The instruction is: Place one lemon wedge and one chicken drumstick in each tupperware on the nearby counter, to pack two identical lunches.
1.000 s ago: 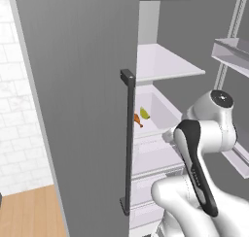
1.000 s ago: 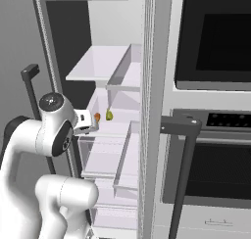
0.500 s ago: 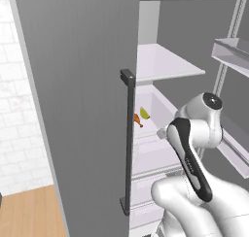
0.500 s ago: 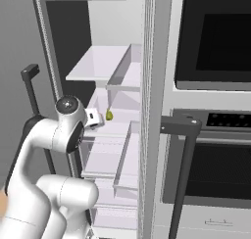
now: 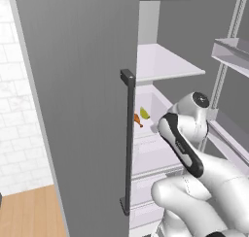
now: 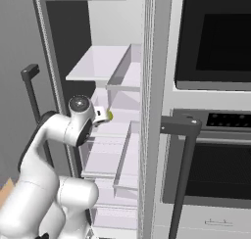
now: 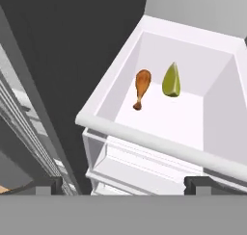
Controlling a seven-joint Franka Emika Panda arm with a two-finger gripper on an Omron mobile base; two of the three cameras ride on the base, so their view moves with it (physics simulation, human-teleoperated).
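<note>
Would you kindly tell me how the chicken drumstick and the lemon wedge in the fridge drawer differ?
The chicken drumstick is orange-brown; the lemon wedge is yellow-green. The drumstick is long, with a thick end narrowing to a thin bone; the wedge is shorter and pointed at one end. Both lie apart in the same white drawer.

Open fridge door [image 5: 78, 100] standing at the left, dark grey, with a black bar handle [image 5: 128, 143] down its near edge. Pale shelves [image 6: 105, 61] and a white drawer [image 7: 159, 142] stacked inside the fridge, clear plastic door bins [image 5: 233, 51] at the far right. Built-in oven [image 6: 215, 32] with dark glass to the right of the fridge, the right fridge door's black bar handle [image 6: 182, 130] in front of it.
</note>
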